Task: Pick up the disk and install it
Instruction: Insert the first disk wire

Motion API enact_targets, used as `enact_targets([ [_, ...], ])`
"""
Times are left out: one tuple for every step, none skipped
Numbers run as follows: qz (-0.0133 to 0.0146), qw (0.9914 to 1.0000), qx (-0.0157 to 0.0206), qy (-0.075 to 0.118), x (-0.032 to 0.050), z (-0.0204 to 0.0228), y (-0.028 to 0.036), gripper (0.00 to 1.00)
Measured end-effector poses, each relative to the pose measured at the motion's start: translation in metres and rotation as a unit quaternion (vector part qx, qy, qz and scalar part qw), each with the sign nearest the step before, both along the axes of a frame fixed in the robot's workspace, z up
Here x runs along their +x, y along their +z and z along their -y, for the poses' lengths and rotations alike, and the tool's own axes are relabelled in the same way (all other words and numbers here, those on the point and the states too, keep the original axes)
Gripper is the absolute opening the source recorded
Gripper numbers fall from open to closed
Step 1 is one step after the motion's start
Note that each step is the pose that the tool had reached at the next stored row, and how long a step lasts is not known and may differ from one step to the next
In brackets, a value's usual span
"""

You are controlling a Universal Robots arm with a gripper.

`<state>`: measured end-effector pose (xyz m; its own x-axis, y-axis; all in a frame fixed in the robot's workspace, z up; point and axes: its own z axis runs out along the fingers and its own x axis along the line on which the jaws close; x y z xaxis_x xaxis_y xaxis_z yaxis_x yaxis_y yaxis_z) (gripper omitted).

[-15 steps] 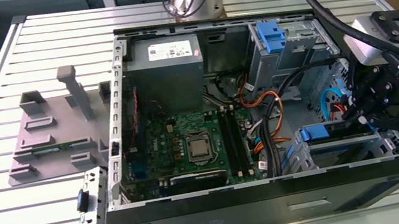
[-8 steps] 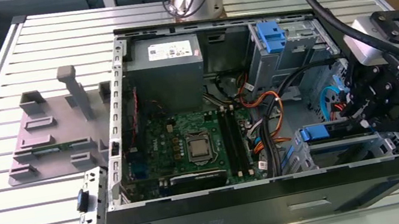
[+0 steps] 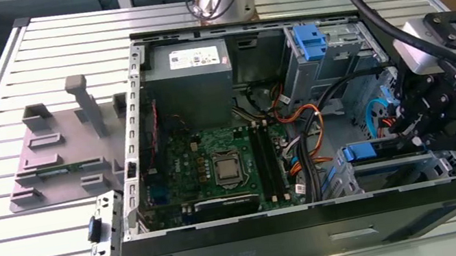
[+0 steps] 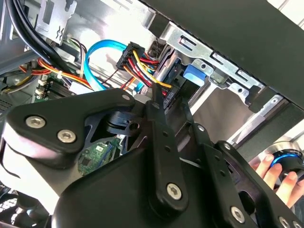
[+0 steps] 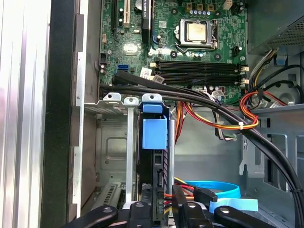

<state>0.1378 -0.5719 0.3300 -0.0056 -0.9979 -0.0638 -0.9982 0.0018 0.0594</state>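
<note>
My fingers point(image 5: 176, 209) stand nearly together at the cable end of the disk point(image 5: 154, 156), with the power connector point(image 4: 142, 59) and its red and yellow wires directly at the tips; whether they clamp anything I cannot tell. The main hazard, in my judgement, is snagging: the blue data cable point(image 5: 223, 190) and the black cable bundle point(image 5: 209, 102) lie close to my fingers, so any sideways travel could drag a plug loose or bend it. The disk sits edge-on in the drive cage point(image 5: 128, 142), blue bracket tab point(image 3: 362, 151) outward, already seated between the rails, just beyond my fingertips. Farther on lies the motherboard point(image 5: 180, 38). A person's hand point(image 4: 278, 173) is near the case wall, so contact there is a second risk.
</note>
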Motion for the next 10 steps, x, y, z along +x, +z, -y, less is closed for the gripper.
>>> enact_targets([
  [0.0, 1.0, 0.0, 0.0, 0.0, 0.0, 0.0014, 0.31],
  [0.0, 1.0, 0.0001, 0.0, 0.0, 0.0, 0.0032, 0.31],
  [0.0, 1.0, 0.0002, 0.0, 0.0, 0.0, 0.005, 0.31],
  [0.0, 1.0, 0.0001, 0.0, 0.0, 0.0, 0.0069, 0.31],
  [0.0, 1.0, 0.0002, 0.0, 0.0, 0.0, 0.0085, 0.31],
  [0.0, 1.0, 0.0001, 0.0, 0.0, 0.0, 0.0102, 0.31],
  [0.0, 1.0, 0.0001, 0.0, 0.0, 0.0, 0.0117, 0.31],
  [0.0, 1.0, 0.0001, 0.0, 0.0, 0.0, 0.0125, 0.31],
  [0.0, 1.0, 0.0003, 0.0, 0.0, 0.0, 0.0127, 0.31],
  [0.0, 1.0, 0.0004, 0.0, 0.0, 0.0, 0.0128, 0.31],
])
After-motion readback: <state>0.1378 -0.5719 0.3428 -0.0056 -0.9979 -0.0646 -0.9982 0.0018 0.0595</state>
